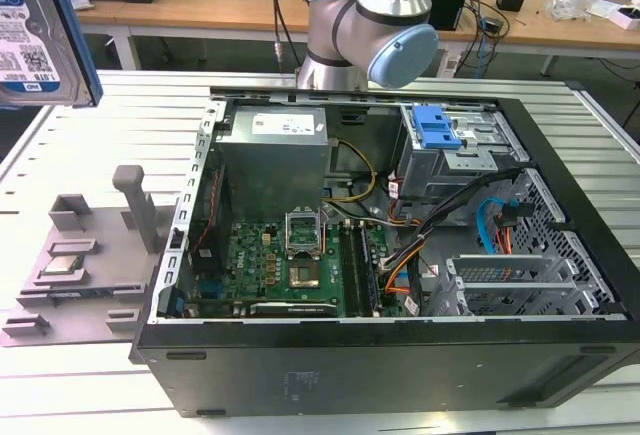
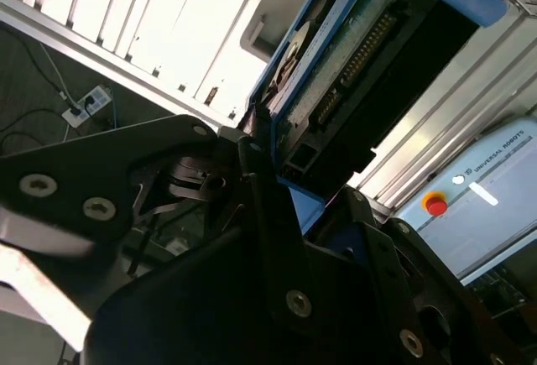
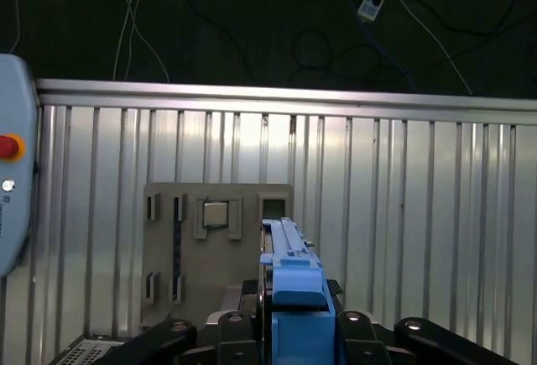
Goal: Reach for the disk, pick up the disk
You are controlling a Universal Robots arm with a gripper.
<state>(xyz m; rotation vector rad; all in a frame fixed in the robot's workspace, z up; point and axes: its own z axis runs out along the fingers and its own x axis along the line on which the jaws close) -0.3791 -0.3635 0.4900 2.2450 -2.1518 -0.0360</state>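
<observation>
High above the ribbed aluminium table, the black gripper is clamped on the flat silver metal disk with blue side rails, edge-up, long axis running straight out from the jaws.

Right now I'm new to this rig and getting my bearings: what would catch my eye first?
The open computer case sits on the slatted table, its green board exposed. At the exterior view's left the disk hangs high; in the first wrist view the claw grips it edge-on, a grey fixture tray with a small square chip beyond.
</observation>
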